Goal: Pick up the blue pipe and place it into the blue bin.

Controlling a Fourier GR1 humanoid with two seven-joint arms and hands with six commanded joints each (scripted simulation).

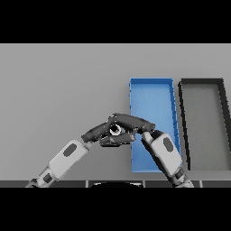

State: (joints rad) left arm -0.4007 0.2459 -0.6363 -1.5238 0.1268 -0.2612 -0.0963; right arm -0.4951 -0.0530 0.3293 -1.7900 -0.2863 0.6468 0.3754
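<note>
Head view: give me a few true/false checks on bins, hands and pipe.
1. The blue bin sits left of the dark bin. True.
2. The two bins stand on opposite ends of the table. False: they are side by side.
3. The two hands are far apart. False: the left hand and right hand meet at the blue bin's left edge.
4. The pipe lies plainly in the dark bin. False: that bin shows nothing inside.
5. The right forearm crosses over the blue bin. True.

The table (58,90) looks matt and smooth, the blue bin (151,94) and dark bin (203,117) to its right like matt plastic, and the arms' white shells (164,151) faintly glossy.
</note>
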